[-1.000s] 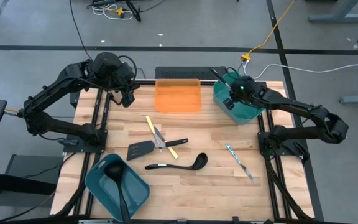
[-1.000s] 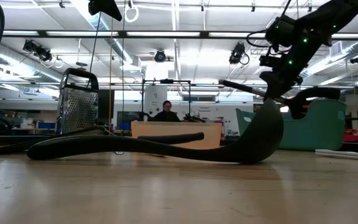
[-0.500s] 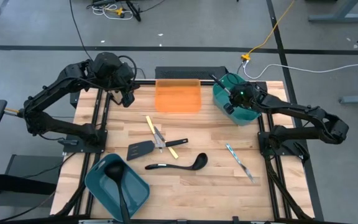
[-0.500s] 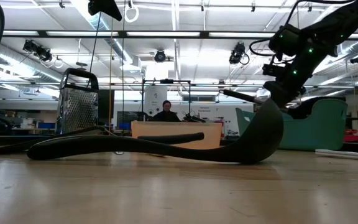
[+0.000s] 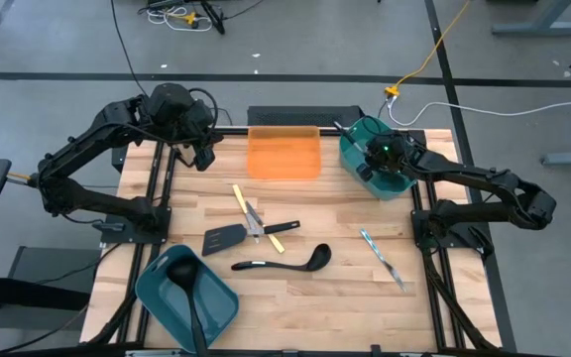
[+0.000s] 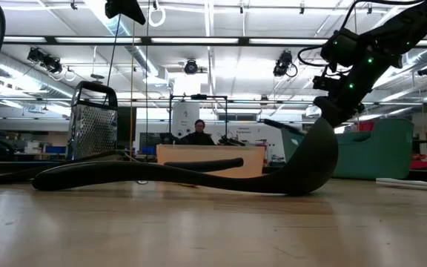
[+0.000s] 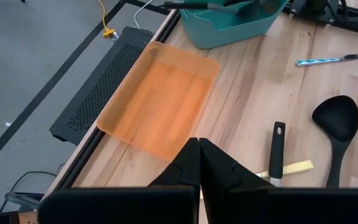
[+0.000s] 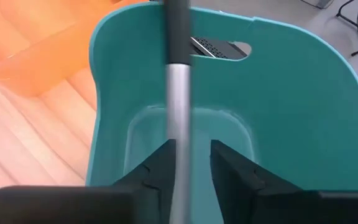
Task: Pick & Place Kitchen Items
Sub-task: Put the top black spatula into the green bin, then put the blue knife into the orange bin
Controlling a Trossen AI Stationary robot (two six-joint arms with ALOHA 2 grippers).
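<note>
My right gripper (image 5: pixel 373 159) (image 8: pixel 188 168) hangs open inside the teal bin (image 5: pixel 397 178) at the table's far right. Between its fingers runs a utensil's silver shaft (image 8: pixel 179 106). The shaft's black handle (image 8: pixel 178 18) (image 6: pixel 280 124) rests on the bin's rim and sticks out past it. My left gripper (image 7: pixel 199 165) (image 5: pixel 204 159) is shut on nothing, raised over the far left. A black ladle (image 5: pixel 284 262), a black slotted spatula (image 5: pixel 224 238), yellow-handled pieces (image 5: pixel 238 198) and silver cutlery (image 5: pixel 254 220) lie mid-table. My right gripper's fingers come slanting down from the near side and lie along the utensil's silver shaft (image 8: pixel 180 143). A gap shows between the shaft and one finger (image 8: pixel 225 171). I cannot tell whether the other finger touches it.
A flat orange tray (image 5: pixel 284 152) lies at the far edge, left of the bin. A second teal bin (image 5: pixel 211 307) at the near left holds a black ladle (image 5: pixel 188 288). A slim knife (image 5: pixel 383 256) lies toward the right.
My right gripper has sunk into the teal bin with the utensil, then stayed still. In the low view the utensil's handle has kept dropping and now lies lower, near the bin's rim.
</note>
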